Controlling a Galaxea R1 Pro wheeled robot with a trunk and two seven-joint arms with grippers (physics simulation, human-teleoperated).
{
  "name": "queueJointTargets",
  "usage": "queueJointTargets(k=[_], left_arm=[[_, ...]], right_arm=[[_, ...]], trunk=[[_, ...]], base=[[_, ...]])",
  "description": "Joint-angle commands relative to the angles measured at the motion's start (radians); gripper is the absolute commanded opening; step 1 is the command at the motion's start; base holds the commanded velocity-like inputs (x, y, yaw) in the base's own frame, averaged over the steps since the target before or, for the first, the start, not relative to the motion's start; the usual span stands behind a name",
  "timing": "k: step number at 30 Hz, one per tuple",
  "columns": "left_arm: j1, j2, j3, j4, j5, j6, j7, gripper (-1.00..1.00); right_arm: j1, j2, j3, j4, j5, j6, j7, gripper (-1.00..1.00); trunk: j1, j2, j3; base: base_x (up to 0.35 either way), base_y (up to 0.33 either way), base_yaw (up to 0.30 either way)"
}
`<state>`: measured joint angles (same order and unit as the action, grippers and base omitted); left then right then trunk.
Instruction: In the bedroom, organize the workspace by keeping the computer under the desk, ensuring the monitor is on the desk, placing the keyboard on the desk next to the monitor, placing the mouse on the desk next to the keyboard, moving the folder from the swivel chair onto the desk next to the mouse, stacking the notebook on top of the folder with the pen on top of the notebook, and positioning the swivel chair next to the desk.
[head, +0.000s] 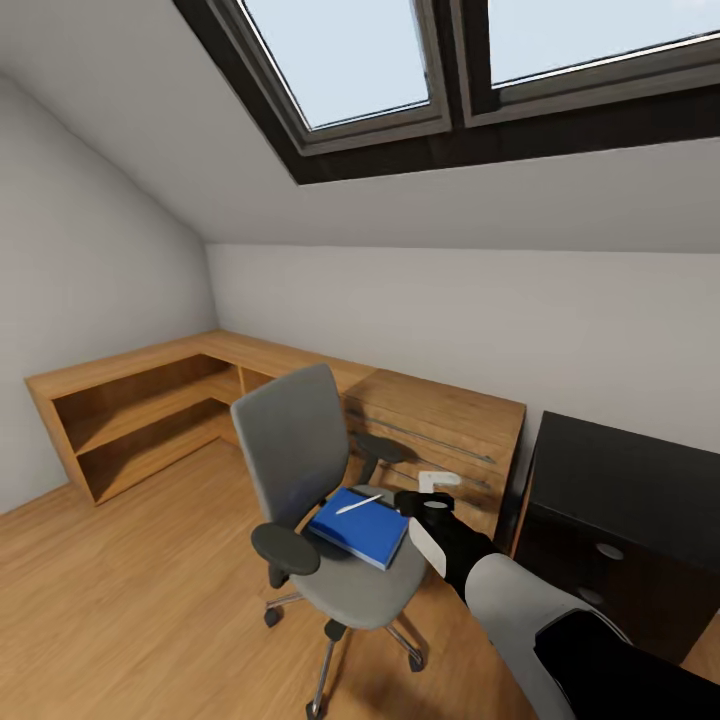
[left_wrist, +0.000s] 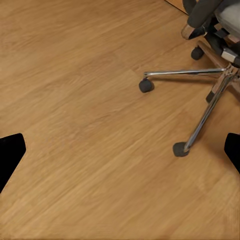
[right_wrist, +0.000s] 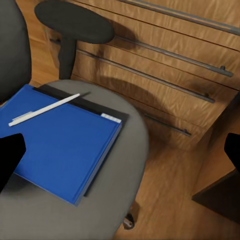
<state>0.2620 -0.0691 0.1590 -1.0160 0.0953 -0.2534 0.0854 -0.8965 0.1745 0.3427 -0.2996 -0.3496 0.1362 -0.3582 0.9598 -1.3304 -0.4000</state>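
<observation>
Right wrist view puts my right gripper (right_wrist: 120, 150) just above the seat of the swivel chair (right_wrist: 125, 165), fingers spread wide at the two edges of the frame with nothing between them. The blue folder (right_wrist: 65, 145) lies flat on the grey cushion, with the white pen (right_wrist: 42, 110) loose across its top near one corner. A thin black sheet, likely the notebook (right_wrist: 95, 106), pokes out from beneath the folder's far edge, though I cannot tell for sure what it is.

I judge the folder to be light and fairly stiff, a slim board that will not sag much if I pinch one edge. Its cover looks smooth, so it may slip in a shallow grip. The corner that points toward the seat's front edge, nearest my fingers, seems the best place to take it, since the soft cushion should let a finger press under. The pen will roll off the moment the folder tilts, so I would take the pen away first or keep the lift dead level.

From the head view the black desk (head: 630, 480) stands to my right, well apart from the chair. My left gripper (left_wrist: 120, 150) hangs open and empty over the wood floor (left_wrist: 75, 100) near the chair's chrome base (left_wrist: 200, 100)
</observation>
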Motion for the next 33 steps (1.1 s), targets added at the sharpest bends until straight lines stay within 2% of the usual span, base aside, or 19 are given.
queueJointTargets(k=[1,11,25,33], left_arm=[[0.000,-0.001,0.000,-0.001,0.009,-0.002,-0.001,1.00],[0.000,0.000,0.001,-0.001,0.010,-0.003,0.000,1.00],[0.000,0.001,0.002,-0.001,0.011,-0.004,0.002,1.00],[0.000,0.002,0.014,-0.001,0.012,-0.004,0.001,1.00]], right_arm=[[-0.001,0.000,0.007,-0.001,-0.003,0.006,-0.007,1.00],[-0.001,0.000,0.007,-0.001,-0.003,0.005,-0.008,1.00],[-0.001,0.000,0.004,0.000,-0.003,0.005,-0.007,1.00],[-0.001,0.000,0.001,0.002,-0.008,0.012,-0.012,1.00]], trunk=[[0.000,-0.001,-0.001],[0.000,-0.001,-0.001],[0.000,-0.001,-0.001],[0.000,-0.001,-0.001]], base=[[0.006,0.008,0.000],[0.253,0.061,0.000],[0.307,0.188,0.000],[0.107,0.038,0.000]])
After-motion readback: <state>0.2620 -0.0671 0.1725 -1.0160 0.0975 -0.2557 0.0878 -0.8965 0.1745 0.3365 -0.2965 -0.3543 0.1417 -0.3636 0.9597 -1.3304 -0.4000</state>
